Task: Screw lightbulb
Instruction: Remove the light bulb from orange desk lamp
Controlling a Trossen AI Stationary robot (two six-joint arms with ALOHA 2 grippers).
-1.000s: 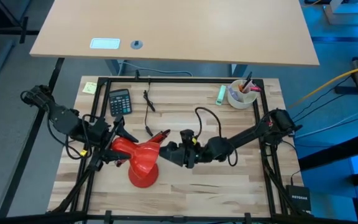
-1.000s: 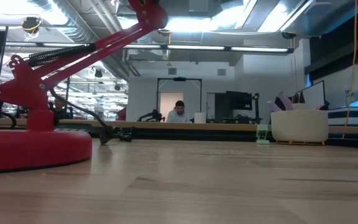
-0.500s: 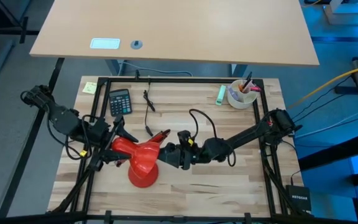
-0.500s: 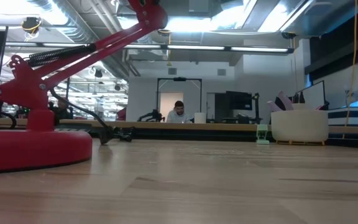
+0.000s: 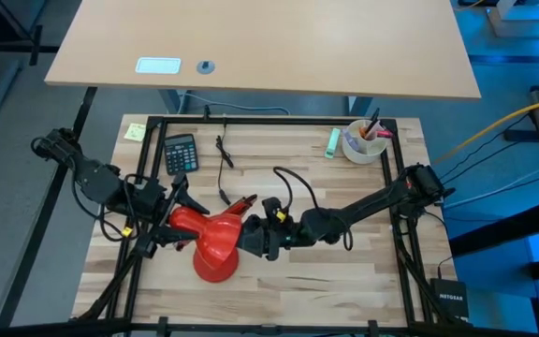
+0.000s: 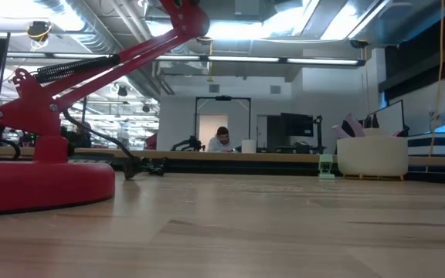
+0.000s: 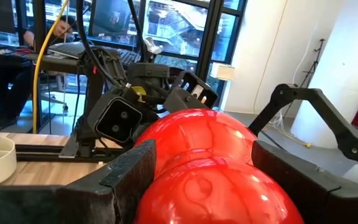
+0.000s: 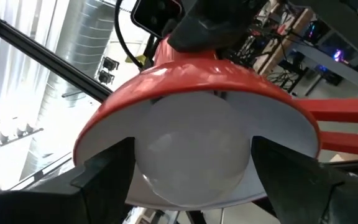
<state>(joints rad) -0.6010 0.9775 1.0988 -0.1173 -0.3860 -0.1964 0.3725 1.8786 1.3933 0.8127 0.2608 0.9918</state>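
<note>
— So, from above, where's the bulb?
— Hidden. The right gripper [image 5: 254,238] is pushed up against the shade [image 5: 215,239] at lower centre; the left gripper [image 5: 172,221] clamps the shade from the other side.
— And the low view?
— Only the lamp base [image 6: 37,181] at left, no bulb.
— Left wrist?
— Fingers [image 7: 126,180] pinching the red shade.
— Right wrist?
— There it is: the bulb [image 8: 191,158], pale, smooth, round, sitting in the shade's mouth at centre, fingers [image 8: 104,168] closed on either side. I'd guess light, slippery, fragile glass; grip the widest part gently.
</note>
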